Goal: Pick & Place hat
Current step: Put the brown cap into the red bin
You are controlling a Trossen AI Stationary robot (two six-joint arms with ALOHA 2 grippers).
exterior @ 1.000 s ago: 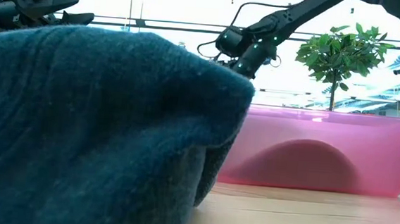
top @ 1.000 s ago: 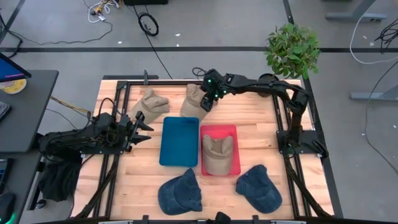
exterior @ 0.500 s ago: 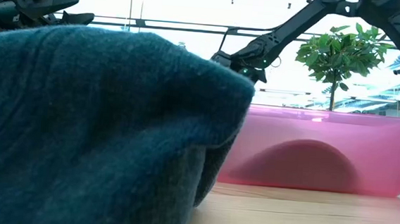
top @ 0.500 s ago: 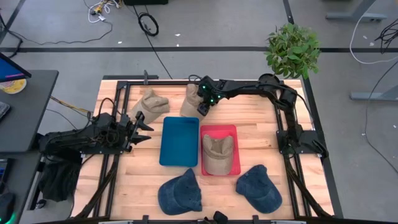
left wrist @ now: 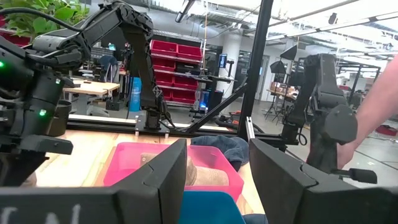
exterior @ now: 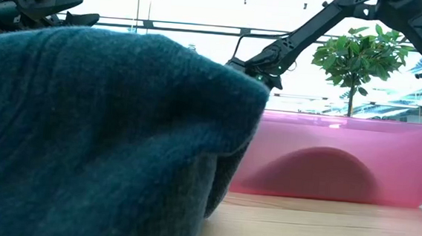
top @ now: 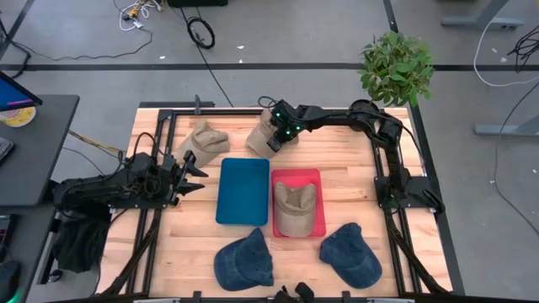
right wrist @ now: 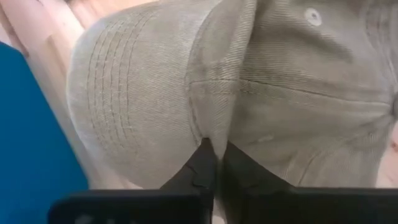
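A tan hat [top: 261,133] lies on the table's far side, and my right gripper [top: 274,140] has come down on it and is shut on its cloth [right wrist: 211,163]. A second tan hat [top: 203,140] lies to its left. A third tan hat [top: 295,209] sits inside the red tray [top: 318,178], beside the blue tray [top: 242,191]. Two blue hats [top: 244,259] [top: 350,253] lie near the front edge. My left gripper [top: 190,172] waits open at the table's left side, with nothing between its fingers [left wrist: 163,180]. My right gripper pinches a small fold of the tan hat's cloth [right wrist: 208,134] between its two fingertips [right wrist: 200,169], at the seam where the stitched brim meets the crown. The fingers slant down onto it from above. The hat still rests on the table.
A potted plant [top: 396,66] stands at the far right corner. The nearer blue hat [exterior: 98,132] fills most of the low view, with the red tray [exterior: 327,167] behind it. A person's arm [left wrist: 379,112] shows beyond the table in the left wrist view.
My right gripper has sunk onto the tan hat at the far side, shifting a little toward the table's left and near edge and rolling slightly. It has shut, taking hold of the hat's cloth, which now bunches under the fingers.
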